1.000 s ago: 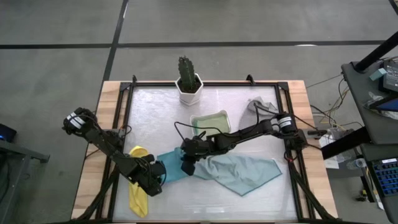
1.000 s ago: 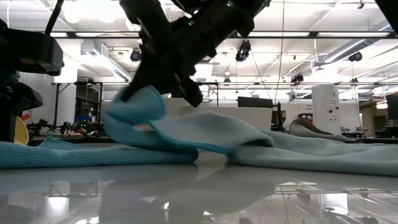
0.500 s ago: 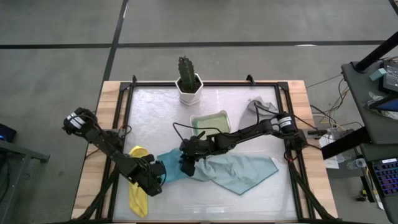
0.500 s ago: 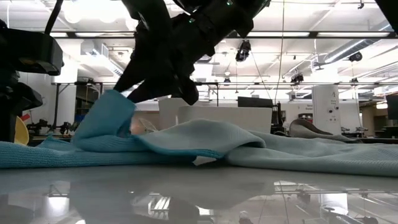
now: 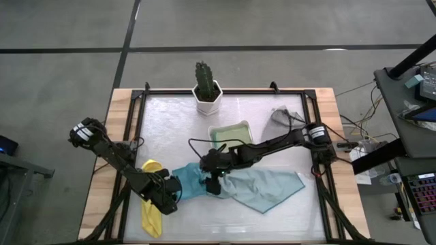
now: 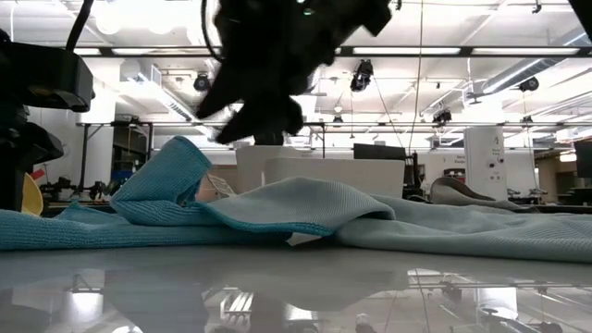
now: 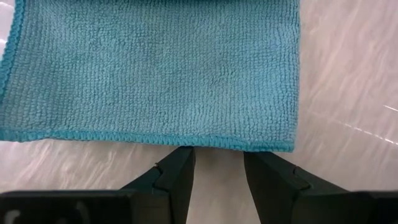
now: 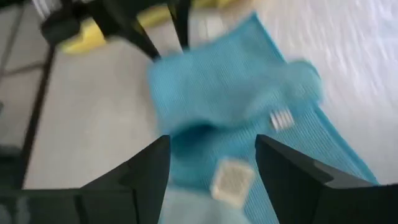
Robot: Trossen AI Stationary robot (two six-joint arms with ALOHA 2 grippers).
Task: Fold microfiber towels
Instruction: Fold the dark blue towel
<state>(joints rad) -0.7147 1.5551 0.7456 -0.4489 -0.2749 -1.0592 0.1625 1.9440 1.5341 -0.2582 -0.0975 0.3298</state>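
bright blue towel part-folded near the front of the surface, both sets of fingers spread.

the right gripper (image 5: 212, 182) hangs just above the blue towel (image 5: 193, 184), holding nothing; the left gripper (image 5: 173, 188) is parked at the towel's left edge, fingers (image 7: 177, 174) apart. the flap is best pressed flat and its edges squared. the towel's long axis runs left to right, the raised fold (image 6: 166, 180) pointing up.

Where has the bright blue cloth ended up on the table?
From above, the bright blue microfiber cloth lies at the table's front centre, between the crumpled yellow cloth and the pale teal cloth.
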